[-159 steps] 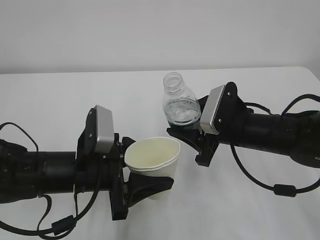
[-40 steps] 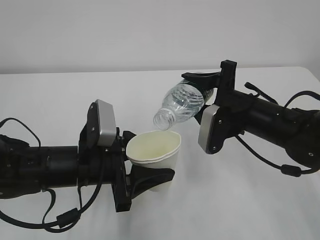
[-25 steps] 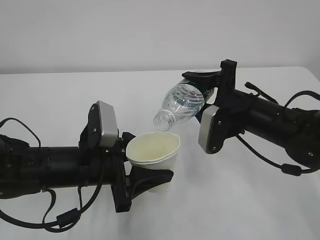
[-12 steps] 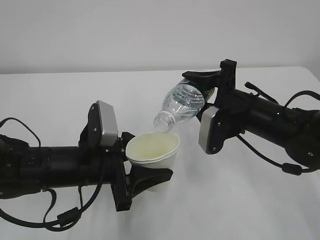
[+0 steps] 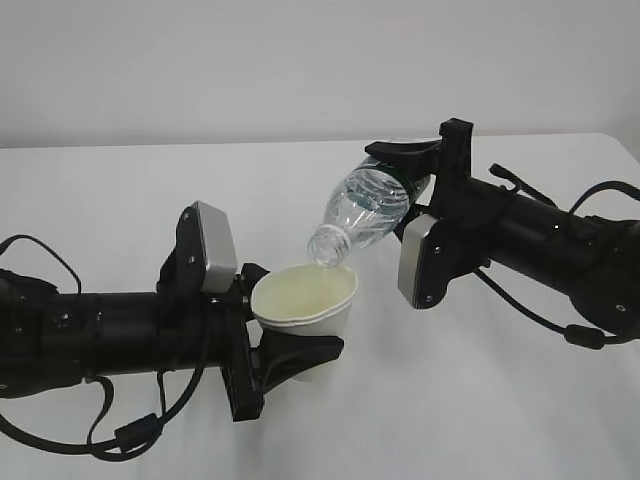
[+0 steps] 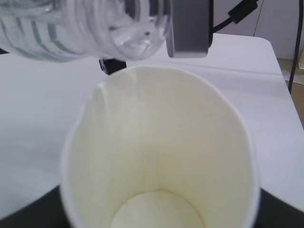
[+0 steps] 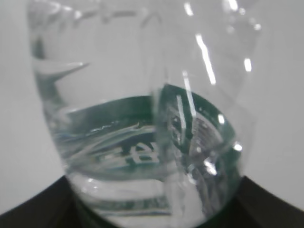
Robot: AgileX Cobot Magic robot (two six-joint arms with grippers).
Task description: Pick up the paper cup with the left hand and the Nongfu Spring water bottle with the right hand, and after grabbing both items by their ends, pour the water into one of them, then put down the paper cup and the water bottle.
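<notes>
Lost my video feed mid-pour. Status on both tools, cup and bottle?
Left tool clamped on paper cup, upright. Right tool clamped on water bottle, tipped, mouth at cup rim. Cup bottom looks dry. Nothing in the way.

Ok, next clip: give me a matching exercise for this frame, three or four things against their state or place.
Things:
1. paper cup
2. Nongfu Spring water bottle
3. left hand
4. right hand

States:
A. tilted, open neck down over the other vessel's rim
B. holds the bottle near its base
C. upright, pale inside showing
D. holds the cup low down, on the left

Pairs: 1-C, 2-A, 3-D, 4-B
</notes>
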